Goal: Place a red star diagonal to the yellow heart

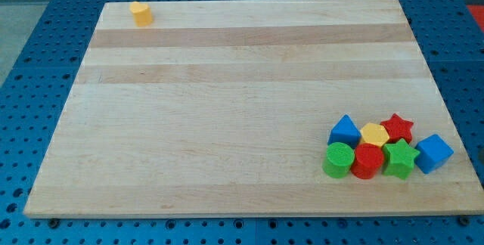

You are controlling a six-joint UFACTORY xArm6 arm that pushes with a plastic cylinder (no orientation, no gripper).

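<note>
The red star (398, 128) lies in a tight cluster of blocks near the board's bottom right corner, at the cluster's upper right. A yellow block (374, 134), whose shape I cannot make out for sure, touches the star on its left. Another yellow block (141, 13) sits alone at the board's top left corner; its shape is also unclear. My tip does not show in the view.
The cluster also holds a blue block (345, 131) at its left, a green cylinder (339, 159), a red cylinder (368, 160), a green star (400, 159) and a blue cube (433, 153). The wooden board (227, 109) lies on a blue perforated table.
</note>
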